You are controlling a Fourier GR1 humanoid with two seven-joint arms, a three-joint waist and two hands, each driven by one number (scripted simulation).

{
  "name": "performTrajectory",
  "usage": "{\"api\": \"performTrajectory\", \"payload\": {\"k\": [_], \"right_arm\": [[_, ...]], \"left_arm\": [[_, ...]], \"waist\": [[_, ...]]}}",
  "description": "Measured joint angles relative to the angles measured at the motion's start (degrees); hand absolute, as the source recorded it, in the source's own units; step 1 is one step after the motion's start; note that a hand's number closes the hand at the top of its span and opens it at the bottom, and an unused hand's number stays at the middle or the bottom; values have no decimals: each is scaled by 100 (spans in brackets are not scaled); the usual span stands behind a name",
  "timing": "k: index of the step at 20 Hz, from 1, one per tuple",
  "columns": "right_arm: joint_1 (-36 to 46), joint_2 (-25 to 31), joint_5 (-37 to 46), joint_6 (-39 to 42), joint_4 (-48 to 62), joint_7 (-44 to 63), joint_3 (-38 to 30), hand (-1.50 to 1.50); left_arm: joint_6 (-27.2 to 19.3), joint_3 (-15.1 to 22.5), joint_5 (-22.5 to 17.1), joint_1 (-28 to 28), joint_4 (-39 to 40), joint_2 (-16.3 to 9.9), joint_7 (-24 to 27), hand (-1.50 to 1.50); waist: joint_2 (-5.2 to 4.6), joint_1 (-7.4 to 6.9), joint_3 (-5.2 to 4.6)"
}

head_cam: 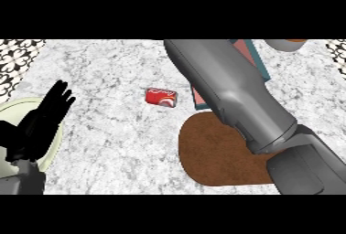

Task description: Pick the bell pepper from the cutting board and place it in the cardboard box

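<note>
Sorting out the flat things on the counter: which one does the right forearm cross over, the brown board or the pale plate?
The brown cutting board; the pale plate lies at the left edge, under the open left hand.

The only lettering I can find is on the red can [161,97], lying on its side on the counter [115,137] at about eleven o'clock from the view's centre. It carries a white script mark, but I cannot make out the word.

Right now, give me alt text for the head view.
A grey right forearm stretches across a marbled counter, over a round-cornered brown cutting board, its hand out of view. A small red can lies nearby; the open black left hand rests at left.
</note>
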State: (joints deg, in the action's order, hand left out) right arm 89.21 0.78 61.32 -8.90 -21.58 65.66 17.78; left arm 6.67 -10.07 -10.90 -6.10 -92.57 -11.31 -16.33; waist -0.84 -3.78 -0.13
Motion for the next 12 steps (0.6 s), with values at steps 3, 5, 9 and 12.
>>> {"api": "performTrajectory", "payload": {"k": [3,5,9,12], "right_arm": [[-100,-4,85,-245,216,-138,-82,150],[-204,5,125,-432,336,-222,-154,150],[-453,50,143,-778,484,-445,-330,150],[-762,72,86,-1125,615,-639,-503,150]], "left_arm": [[1,-34,-23,76,-47,7,25,0],[64,-89,-76,136,-84,-53,18,0],[-8,-78,-28,131,-70,-7,7,0],[43,-103,-86,178,-149,-34,-17,0]], "waist": [[-6,33,3],[-10,42,4],[-5,112,8],[-8,111,10]]}}
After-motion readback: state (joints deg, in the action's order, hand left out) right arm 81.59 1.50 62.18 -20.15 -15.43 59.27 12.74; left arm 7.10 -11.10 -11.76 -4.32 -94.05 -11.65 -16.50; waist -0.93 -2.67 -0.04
